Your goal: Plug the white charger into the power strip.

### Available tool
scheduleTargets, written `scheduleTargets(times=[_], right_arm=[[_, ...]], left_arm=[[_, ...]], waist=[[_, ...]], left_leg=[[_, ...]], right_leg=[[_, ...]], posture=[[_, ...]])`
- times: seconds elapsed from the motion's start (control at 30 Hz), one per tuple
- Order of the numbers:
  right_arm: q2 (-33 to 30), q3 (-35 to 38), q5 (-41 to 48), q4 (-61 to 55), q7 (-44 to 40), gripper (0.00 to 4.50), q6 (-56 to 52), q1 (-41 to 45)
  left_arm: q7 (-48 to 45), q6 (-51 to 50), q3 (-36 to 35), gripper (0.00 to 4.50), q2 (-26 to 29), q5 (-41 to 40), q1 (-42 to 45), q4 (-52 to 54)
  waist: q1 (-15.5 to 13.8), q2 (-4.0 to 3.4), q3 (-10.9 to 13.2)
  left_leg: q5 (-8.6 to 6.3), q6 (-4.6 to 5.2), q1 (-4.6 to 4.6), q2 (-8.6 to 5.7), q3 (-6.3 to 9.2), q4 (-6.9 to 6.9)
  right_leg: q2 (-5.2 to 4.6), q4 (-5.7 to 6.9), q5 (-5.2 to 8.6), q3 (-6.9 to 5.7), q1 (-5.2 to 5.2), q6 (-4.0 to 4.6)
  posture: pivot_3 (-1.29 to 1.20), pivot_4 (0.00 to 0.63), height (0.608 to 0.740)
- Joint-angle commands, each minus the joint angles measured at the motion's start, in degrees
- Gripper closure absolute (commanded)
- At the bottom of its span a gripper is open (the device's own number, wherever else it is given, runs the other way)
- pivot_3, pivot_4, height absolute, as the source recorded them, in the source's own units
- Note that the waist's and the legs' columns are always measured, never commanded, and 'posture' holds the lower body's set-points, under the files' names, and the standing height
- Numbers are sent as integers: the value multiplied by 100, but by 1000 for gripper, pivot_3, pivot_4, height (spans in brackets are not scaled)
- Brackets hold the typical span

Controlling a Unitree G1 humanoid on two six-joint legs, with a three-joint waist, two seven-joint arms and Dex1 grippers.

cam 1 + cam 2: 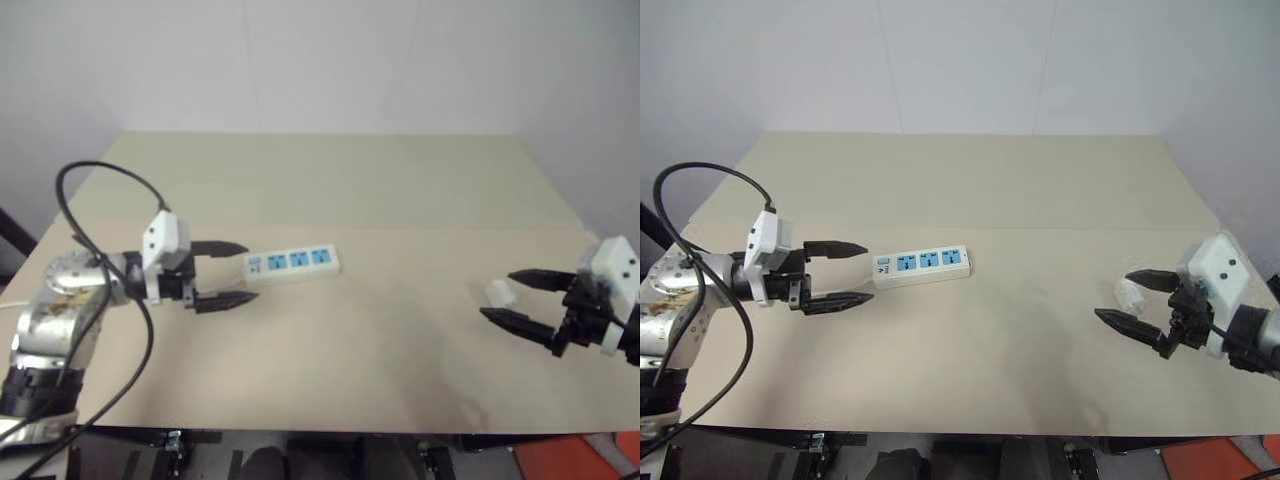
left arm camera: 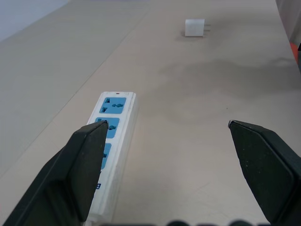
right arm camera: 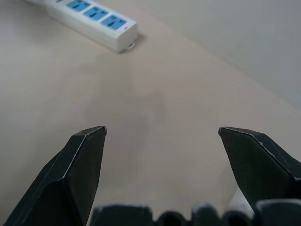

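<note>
Tabletop [image 1: 400,190], beige, broad; far edge meets a pale wall, right edge slants toward the near right corner, near edge runs along the bottom of the head views. Wide bare stretch of surface between the two arms and across the whole far half.

Power strip [image 1: 292,263]: long white bar, three light-blue sockets in a row, lying flat left of centre, well in from every edge. Long axis runs roughly left to right, slightly skewed.

White charger [image 1: 499,293]: small white cube on the table at the right, well apart from the power strip, with bare surface between them.

Left gripper [image 1: 232,273]: at the left, pointing right toward the near end of the strip. Fingers spread wide, nothing between them; the tips are held well above the table, clear of the strip.

Right gripper [image 1: 510,294]: at the right, pointing left. Fingers wide apart, empty. The charger lies on the table, well below the tips, not inside the gap.

Left wrist view: strip runs away beside one finger [image 2: 80,174], socket faces legible; the charger stands far off with two metal prongs projecting from one side, a detail too small in the head views.

Right wrist view: strip's end seen across open table; a white corner shows beside one finger [image 3: 263,162].
</note>
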State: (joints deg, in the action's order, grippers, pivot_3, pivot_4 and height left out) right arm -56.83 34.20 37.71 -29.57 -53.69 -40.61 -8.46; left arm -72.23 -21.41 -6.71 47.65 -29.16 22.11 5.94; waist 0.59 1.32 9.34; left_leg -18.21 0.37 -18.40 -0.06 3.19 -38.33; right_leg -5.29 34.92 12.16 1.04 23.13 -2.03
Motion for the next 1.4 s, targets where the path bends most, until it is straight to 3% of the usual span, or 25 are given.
scheduleTargets(times=[0.03,0.23,0.43,0.77,0.9,1.13,1.4], right_arm=[[-23,254,240,-287,119,0,-153,104],[29,114,357,-360,294,0,-155,317],[204,40,422,-645,533,0,-178,295],[435,53,516,-853,749,0,-91,163],[461,77,525,-880,764,0,-91,130],[491,311,704,-1133,894,0,-207,-46],[501,699,1052,-1454,1093,0,-353,-292]], left_arm=[[75,234,95,50,-83,98,83,145],[158,289,52,50,-31,193,155,-52],[-177,901,137,50,293,674,648,-1109],[-782,2981,877,50,9,2056,2982,-5393],[-1004,3538,1089,50,-285,2443,3559,-6466],[-1139,4096,1294,50,-800,2893,3926,-7300],[-656,4485,1421,50,-1132,3417,3906,-7732]], waist=[[12,1,0],[22,1,1],[13,1,0],[-38,3,0],[-28,4,1],[-9,5,2],[6,6,2]], left_leg=[[0,0,0,0,-1,0],[0,0,0,1,-3,0],[0,0,2,-1,-1,0],[0,0,0,-5,2,-9],[-1,3,-6,-4,1,-9],[-5,9,-16,-5,2,-13],[-15,27,-37,-5,6,-53]], right_leg=[[0,0,0,1,-3,0],[2,3,0,3,-7,0],[1,1,-1,0,-4,1],[0,-1,-3,-8,-3,1],[0,1,-3,-8,0,0],[0,6,-8,-9,0,-8],[0,5,-16,-13,1,-21]], posture=[[0,150,740],[0,150,740],[0,150,740],[0,150,740],[0,150,740],[0,150,740],[0,150,740]])
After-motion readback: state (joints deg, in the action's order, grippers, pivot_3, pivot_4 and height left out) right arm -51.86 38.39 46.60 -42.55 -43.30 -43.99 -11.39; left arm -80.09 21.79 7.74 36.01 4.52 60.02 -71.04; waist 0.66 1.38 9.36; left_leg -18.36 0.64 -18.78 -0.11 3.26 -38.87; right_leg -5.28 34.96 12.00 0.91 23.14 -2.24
